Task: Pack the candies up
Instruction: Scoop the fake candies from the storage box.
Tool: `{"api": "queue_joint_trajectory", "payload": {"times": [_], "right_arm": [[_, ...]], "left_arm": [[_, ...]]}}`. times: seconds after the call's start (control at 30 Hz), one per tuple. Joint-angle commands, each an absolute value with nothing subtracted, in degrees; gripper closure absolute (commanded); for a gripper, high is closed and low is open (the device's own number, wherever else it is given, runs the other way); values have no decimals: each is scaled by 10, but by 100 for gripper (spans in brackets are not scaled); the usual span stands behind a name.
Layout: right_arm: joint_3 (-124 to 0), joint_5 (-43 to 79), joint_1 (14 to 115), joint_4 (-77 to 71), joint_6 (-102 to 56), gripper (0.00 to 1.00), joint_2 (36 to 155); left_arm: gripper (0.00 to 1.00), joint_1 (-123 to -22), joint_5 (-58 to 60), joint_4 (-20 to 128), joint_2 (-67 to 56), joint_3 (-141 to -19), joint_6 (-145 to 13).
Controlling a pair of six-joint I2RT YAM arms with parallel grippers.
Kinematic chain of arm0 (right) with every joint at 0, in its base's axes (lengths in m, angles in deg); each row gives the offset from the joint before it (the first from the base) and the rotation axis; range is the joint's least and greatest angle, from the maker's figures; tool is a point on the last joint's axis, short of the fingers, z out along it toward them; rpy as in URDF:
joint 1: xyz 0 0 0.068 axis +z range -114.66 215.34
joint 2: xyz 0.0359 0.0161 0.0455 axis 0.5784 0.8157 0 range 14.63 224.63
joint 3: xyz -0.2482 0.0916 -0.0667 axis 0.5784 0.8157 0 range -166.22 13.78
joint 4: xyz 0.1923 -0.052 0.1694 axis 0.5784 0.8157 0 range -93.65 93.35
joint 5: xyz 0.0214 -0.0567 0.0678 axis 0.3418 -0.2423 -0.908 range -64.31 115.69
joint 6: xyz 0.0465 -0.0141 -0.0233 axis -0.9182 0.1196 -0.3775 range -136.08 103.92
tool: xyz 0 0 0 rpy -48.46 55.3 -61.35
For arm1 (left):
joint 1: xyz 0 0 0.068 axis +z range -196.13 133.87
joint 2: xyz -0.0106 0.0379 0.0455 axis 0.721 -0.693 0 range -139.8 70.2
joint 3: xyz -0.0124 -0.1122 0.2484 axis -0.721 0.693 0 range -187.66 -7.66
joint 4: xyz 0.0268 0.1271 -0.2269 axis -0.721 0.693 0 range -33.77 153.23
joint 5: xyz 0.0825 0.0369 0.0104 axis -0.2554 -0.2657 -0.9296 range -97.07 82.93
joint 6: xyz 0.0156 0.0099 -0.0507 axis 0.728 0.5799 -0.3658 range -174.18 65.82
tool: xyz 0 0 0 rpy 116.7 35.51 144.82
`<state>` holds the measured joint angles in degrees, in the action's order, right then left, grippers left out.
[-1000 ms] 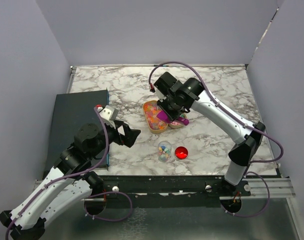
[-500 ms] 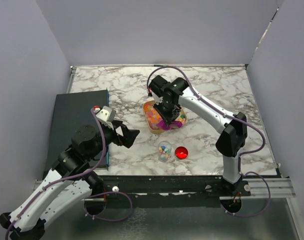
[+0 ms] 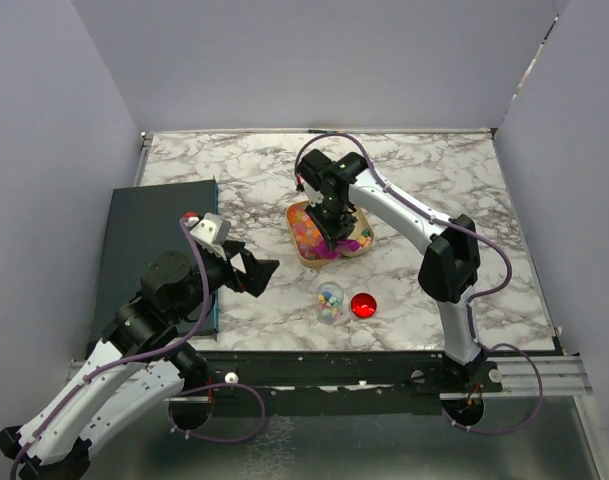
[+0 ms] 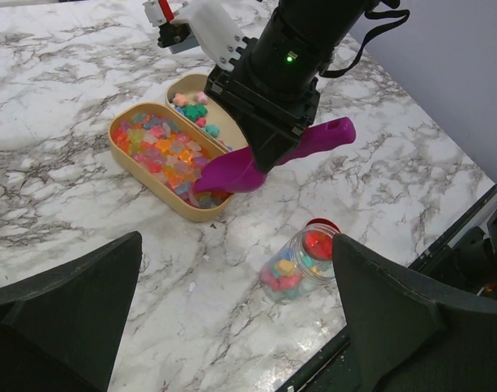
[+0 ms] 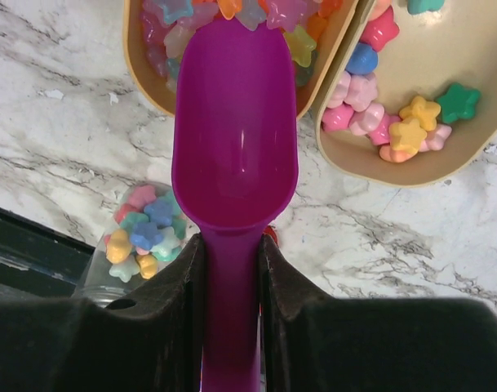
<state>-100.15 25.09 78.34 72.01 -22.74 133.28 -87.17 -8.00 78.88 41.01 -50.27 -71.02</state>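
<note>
Small star-shaped candies (image 4: 162,155) in mixed colours fill the left compartment of a tan two-part tray (image 3: 296,250). A few more candies (image 5: 395,122) lie in the right compartment. My right gripper (image 5: 230,253) is shut on the handle of a purple scoop (image 5: 236,155). The scoop's bowl looks empty, and its tip touches the candies (image 5: 162,33) at the near end of the left compartment. A clear jar (image 4: 297,268) with some candies inside stands in front of the tray. My left gripper (image 4: 238,245) hovers open to the left of the jar (image 3: 330,300), holding nothing.
A shiny red lid (image 3: 363,305) lies just right of the jar. A dark mat (image 3: 154,240) covers the table's left side under my left arm. Grey walls close in the table on three sides, and a black rail (image 3: 324,365) runs along the near edge.
My right arm moved down over the tray, bringing the scoop down to the left compartment. The left arm barely shifted.
</note>
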Motion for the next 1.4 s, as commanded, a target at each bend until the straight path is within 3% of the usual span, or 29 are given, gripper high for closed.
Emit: {"api": "queue_joint_trajectory", "payload": {"times": [0.0, 1.37], "right_arm": [[-1016, 230, 780, 705, -234, 99, 1360], [-767, 283, 770, 413, -272, 99, 1309]], "left_arm": [[1, -876, -90, 793, 415, -497, -705], [1, -877, -104, 793, 398, -496, -706]]}}
